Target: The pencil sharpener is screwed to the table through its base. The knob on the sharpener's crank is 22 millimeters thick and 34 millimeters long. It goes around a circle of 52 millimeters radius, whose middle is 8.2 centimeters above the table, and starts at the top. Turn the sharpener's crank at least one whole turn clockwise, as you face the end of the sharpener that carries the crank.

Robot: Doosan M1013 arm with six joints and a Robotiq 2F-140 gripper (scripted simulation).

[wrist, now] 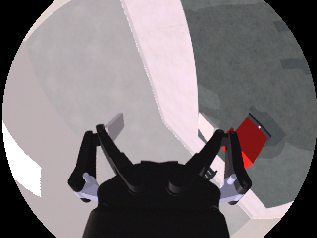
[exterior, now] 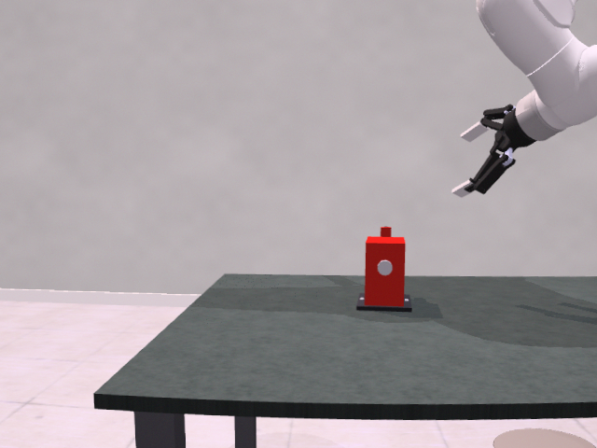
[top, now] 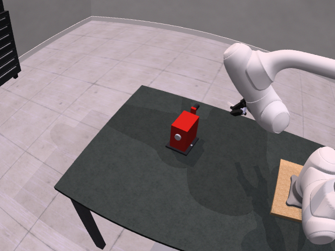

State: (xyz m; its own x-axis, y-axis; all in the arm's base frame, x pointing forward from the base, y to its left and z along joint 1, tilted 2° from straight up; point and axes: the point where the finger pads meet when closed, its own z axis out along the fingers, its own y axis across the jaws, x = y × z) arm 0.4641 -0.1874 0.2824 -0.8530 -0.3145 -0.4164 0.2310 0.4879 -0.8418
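The red pencil sharpener (top: pixel 184 130) stands upright on its dark base plate in the middle of the dark table; it also shows in the exterior view (exterior: pixel 384 271) and partly in the wrist view (wrist: pixel 250 142). Its crank knob (top: pixel 194 106) is red with a dark part and sticks up at the top behind the body, small in the exterior view (exterior: pixel 385 231). A grey round hole (top: pixel 177 136) marks the near face. My gripper (exterior: pixel 466 161) is open and empty, high in the air to the right of the sharpener and well above it, largely hidden by the arm in the top view (top: pixel 237 110).
The white arm's elbow (top: pixel 259 86) hangs over the table's far right side. The arm's base stands on a tan wooden plate (top: pixel 286 189) at the right edge. A black drawer cabinet (top: pixel 8 45) stands far left on the floor.
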